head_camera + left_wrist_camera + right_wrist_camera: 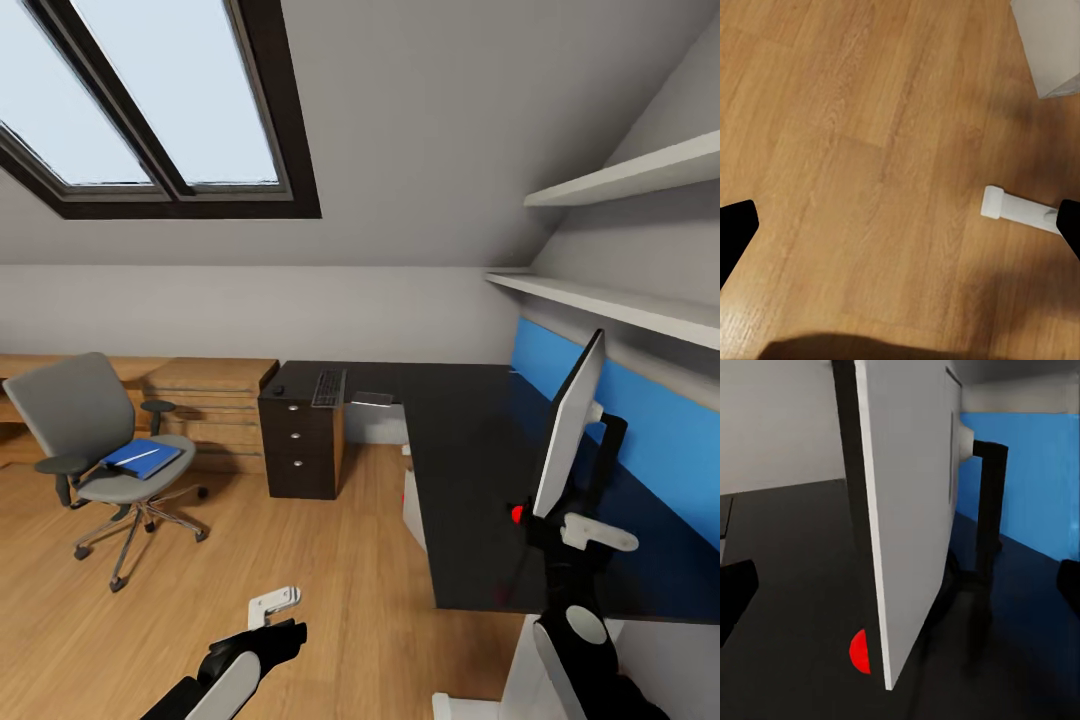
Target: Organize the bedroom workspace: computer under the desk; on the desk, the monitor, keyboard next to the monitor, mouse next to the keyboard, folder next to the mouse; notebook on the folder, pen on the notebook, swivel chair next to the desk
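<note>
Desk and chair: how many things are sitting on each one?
On the desk: 4 (monitor, keyboard, mouse, a flat grey item)
On the swivel chair: 2 (blue folder, white pen on it)
Total: 6

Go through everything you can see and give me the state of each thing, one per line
Monitor: upright on the desk.
Keyboard: flat on the desk.
Mouse: on the desk beside the keyboard.
Folder: on the chair seat.
Drawers: shut.
Left gripper: open, empty.
Right gripper: open, by the monitor.
</note>
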Available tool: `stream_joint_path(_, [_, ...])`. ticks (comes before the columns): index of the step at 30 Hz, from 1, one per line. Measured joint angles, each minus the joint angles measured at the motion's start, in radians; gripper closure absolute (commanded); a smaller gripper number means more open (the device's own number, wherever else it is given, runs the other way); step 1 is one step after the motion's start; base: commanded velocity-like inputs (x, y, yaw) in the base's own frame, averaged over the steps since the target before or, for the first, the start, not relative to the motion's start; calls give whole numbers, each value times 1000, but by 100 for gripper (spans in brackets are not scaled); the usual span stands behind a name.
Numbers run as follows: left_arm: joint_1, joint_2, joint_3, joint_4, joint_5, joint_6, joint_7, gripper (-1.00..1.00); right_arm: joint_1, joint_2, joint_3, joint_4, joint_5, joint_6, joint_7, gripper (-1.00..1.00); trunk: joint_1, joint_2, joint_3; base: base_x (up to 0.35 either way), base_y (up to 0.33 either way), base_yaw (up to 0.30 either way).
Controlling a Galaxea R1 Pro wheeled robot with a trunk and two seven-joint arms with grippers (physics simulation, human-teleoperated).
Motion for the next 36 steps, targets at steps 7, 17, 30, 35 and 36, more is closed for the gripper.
stream_joint_path(7, [0, -1, 0, 1, 0, 0, -1, -100, 0, 12, 26, 40, 81, -105, -148, -100, 0, 0, 0, 0, 0, 0])
stream_joint_path(17, [0, -1, -1, 1, 0, 0, 0, -100, 0, 14, 33, 68, 96, -132, -186, -100, 0, 0, 0, 77, 55, 0])
stream_joint_path(30, [0, -1, -3, 1, 0, -1, 0, -100, 0, 12, 29, 72, 97, -134, -186, -100, 0, 0, 0, 163, 93, 0])
stream_joint_path(35, [0, -2, -15, 2, 1, -1, -1, -100, 0, 11, 28, 72, 97, -134, -186, -100, 0, 0, 0, 135, 51, 0])
stream_joint_path(36, [0, -2, -17, 2, 1, -1, -1, -100, 0, 11, 28, 72, 97, -134, -186, -100, 0, 0, 0, 46, 18, 0])
